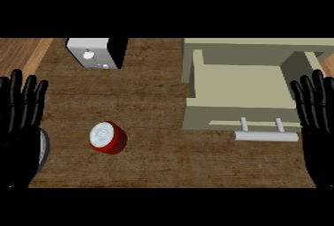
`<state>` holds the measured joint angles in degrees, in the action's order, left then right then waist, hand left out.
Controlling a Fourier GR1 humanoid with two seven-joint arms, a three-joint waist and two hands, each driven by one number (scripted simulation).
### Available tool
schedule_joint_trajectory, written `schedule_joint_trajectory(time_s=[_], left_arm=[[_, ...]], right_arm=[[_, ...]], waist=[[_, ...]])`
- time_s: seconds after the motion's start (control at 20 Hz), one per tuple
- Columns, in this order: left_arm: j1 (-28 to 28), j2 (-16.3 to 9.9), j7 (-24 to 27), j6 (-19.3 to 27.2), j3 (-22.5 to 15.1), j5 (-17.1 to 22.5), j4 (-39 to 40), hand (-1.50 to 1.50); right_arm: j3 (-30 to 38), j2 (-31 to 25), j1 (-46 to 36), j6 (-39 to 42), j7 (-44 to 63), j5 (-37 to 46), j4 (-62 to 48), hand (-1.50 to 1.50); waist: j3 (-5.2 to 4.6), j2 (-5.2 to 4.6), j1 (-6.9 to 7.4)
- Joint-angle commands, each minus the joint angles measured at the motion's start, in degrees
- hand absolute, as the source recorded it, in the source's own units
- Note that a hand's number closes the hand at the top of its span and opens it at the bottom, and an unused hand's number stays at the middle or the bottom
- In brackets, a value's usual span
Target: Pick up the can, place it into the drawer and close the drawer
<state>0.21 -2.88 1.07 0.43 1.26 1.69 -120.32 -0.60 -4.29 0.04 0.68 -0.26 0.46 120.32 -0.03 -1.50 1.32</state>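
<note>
A red can (108,137) with a white lid stands on the brown counter, left of centre. At the right, the beige drawer (240,115) is pulled open toward me, its inside bare, with a pale bar handle (266,136) on its front. My left hand (20,128) rests open at the left edge, fingers up, well left of the can. Along the right edge my right hand (318,114) is likewise open, fingers up, beside the drawer's right side. Neither hand touches anything.
A white and black appliance (98,53) stands at the back left of the counter. The beige cabinet body (261,44) runs along the back right behind the drawer. Bare counter lies between the can and the drawer.
</note>
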Motion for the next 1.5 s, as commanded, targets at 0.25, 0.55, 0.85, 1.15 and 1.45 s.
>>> schedule_joint_trajectory(time_s=[0.25,0.55,0.85,1.15,1.45], left_arm=[[-1.71,-7.01,1.93,-26.11,-13.72,18.10,-1.25,-1.50],[7.23,-20.95,-11.27,-32.73,-5.29,26.44,-1.24,-1.50],[7.73,-21.97,-11.12,-37.82,0.18,30.18,1.44,-1.50],[5.21,-19.38,-17.32,-34.67,0.11,32.16,0.98,-1.50],[4.65,-19.22,-15.87,-39.01,4.91,32.30,7.76,-1.50]], right_arm=[[0.58,-0.12,-3.21,-1.11,0.62,0.99,0.40,-1.50],[4.58,-1.46,5.16,-1.52,9.84,-0.62,-2.78,-1.50],[4.71,-0.92,10.02,0.22,8.69,-1.10,-0.72,-1.50],[6.66,-1.21,13.08,3.50,6.06,-3.37,-0.23,-1.50],[4.96,1.74,14.28,3.41,1.70,-0.67,-3.32,-1.50]], waist=[[-0.15,1.60,-3.07],[0.06,1.59,-1.22],[0.04,1.56,-1.30],[0.05,1.55,-1.47],[0.03,1.52,-1.32]])
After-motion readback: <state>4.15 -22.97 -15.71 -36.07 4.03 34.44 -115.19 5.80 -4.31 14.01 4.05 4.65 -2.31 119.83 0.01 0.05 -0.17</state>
